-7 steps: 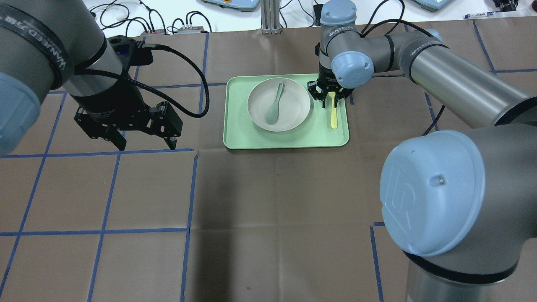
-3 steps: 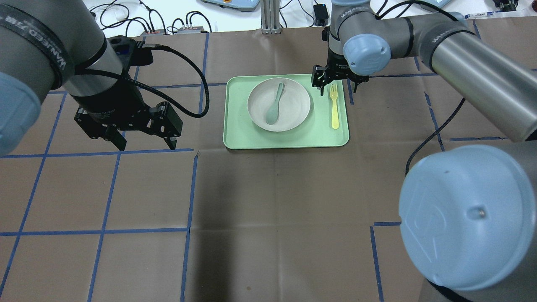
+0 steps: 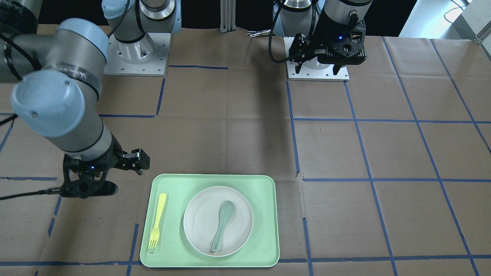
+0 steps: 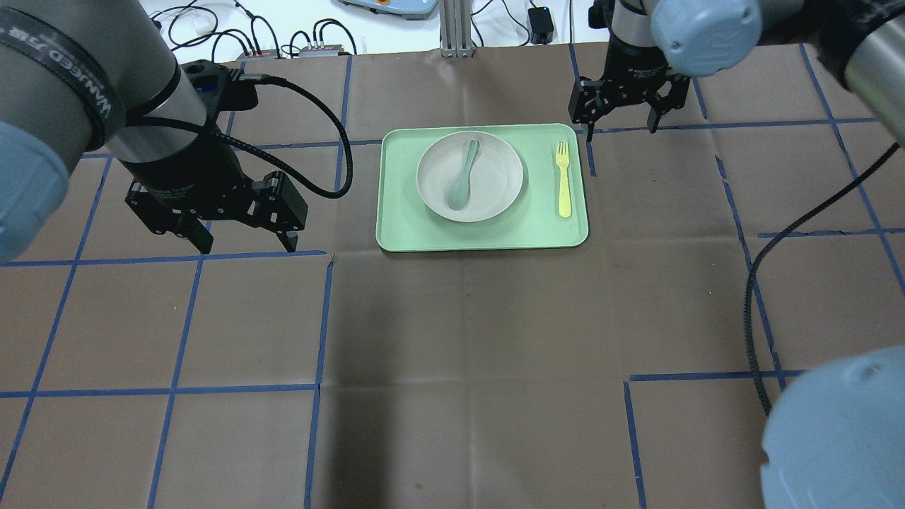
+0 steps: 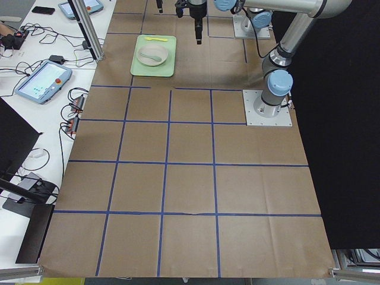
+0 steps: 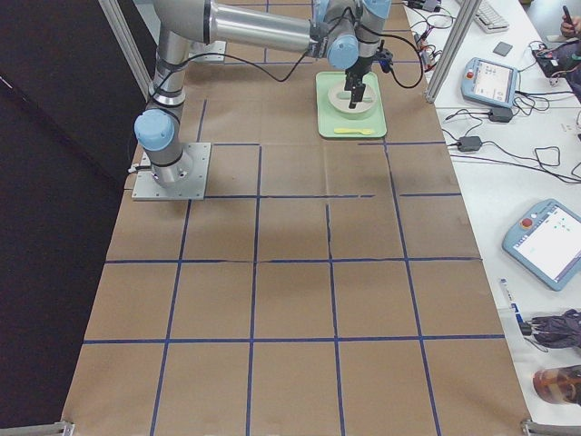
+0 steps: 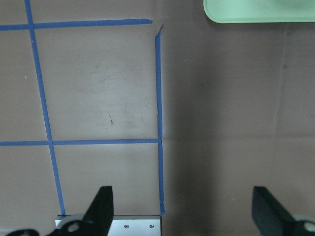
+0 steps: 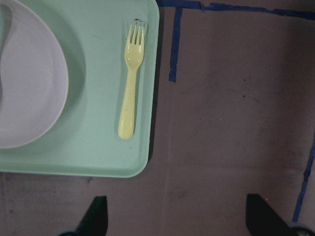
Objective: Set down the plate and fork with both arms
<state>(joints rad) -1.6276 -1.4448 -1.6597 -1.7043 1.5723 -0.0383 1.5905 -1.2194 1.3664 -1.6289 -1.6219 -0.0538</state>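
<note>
Nearest the robot, plain brown paper over the whole surface (image 4: 466, 353), creased in places and gridded with blue tape lines (image 4: 177, 389). At the robot's edge, two square metal base plates (image 3: 134, 57), one under each of the two arms (image 3: 57, 96).

Further out on the robot's left, the left claw (image 4: 247, 247). Hangs above bare paper with jaws spread wide. Grips nothing. Sits well apart from the tray, with only a tray corner at the top of its wrist view.

Mid-surface, one rectangular light-green tray (image 4: 403, 226), flat on the paper. Holds one round off-white plate (image 4: 495, 184) near its middle. In the plate, one grey-green spoon (image 4: 463, 177), bowl end toward the robot.

Just beside the plate on the robot's right, not touching it, one pale-yellow fork (image 4: 563, 180). Lies flat on the tray floor along the right rim, tines pointing away from the robot, free of both claws.

Just past the tray's near right corner, the right claw (image 4: 621, 131). Hovers over paper, off the tray, jaws wide and empty. From its wrist camera, fork and tray corner at upper left, both fingertips far apart at the bottom edge.

Counted: two arms, two claws, one tray, one plate, one fork, one spoon.

Beyond the far edge, an upright aluminium post (image 4: 452, 28). Then a white bench with black cables (image 4: 212, 32) and teach pendants (image 6: 549, 241), two of them in the right side view.
</note>
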